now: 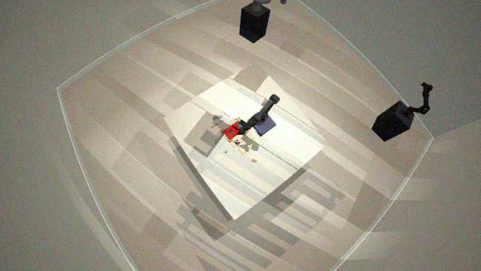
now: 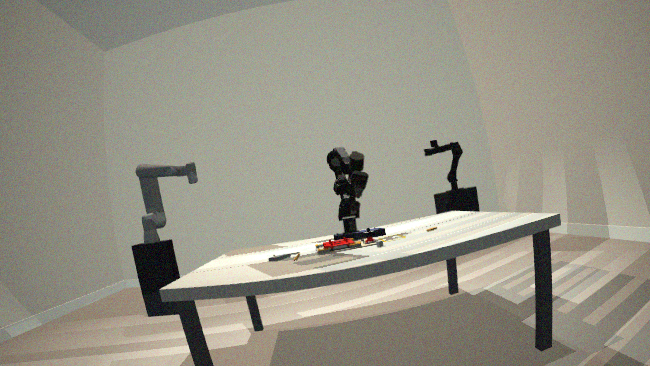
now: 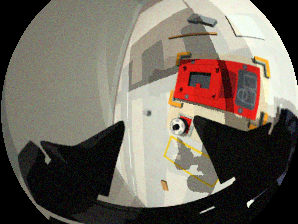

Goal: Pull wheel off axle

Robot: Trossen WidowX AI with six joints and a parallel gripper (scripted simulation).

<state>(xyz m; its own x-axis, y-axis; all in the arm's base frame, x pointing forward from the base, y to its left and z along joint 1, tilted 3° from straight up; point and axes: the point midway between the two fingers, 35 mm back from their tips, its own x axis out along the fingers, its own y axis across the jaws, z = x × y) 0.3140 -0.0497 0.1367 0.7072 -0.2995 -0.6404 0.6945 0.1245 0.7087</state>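
Observation:
The wheel (image 3: 178,126) shows in the wrist view as a pale ring with a dark centre, over a small red base beside the red board; it also shows small in the top view (image 1: 237,141). The axle cannot be made out apart from it. The marked area (image 3: 168,146) (image 1: 243,154) is a yellow outline on the table near the wheel, with a shadow across it and part hidden behind the right finger. My gripper (image 3: 159,122) is open and empty, its fingers wide apart. In the wrist view the wheel appears between the fingertips, closer to the right one; contact is not visible.
The red board (image 3: 190,70) (image 1: 228,135) (image 2: 337,243) sits between orange corner brackets. A grey-blue block (image 3: 202,20) (image 1: 217,117) and an orange rod (image 3: 192,35) lie beyond it. An orange block (image 3: 164,185) (image 1: 254,161) (image 2: 431,229) and a small grey piece (image 3: 147,113) (image 1: 226,151) lie on the table.

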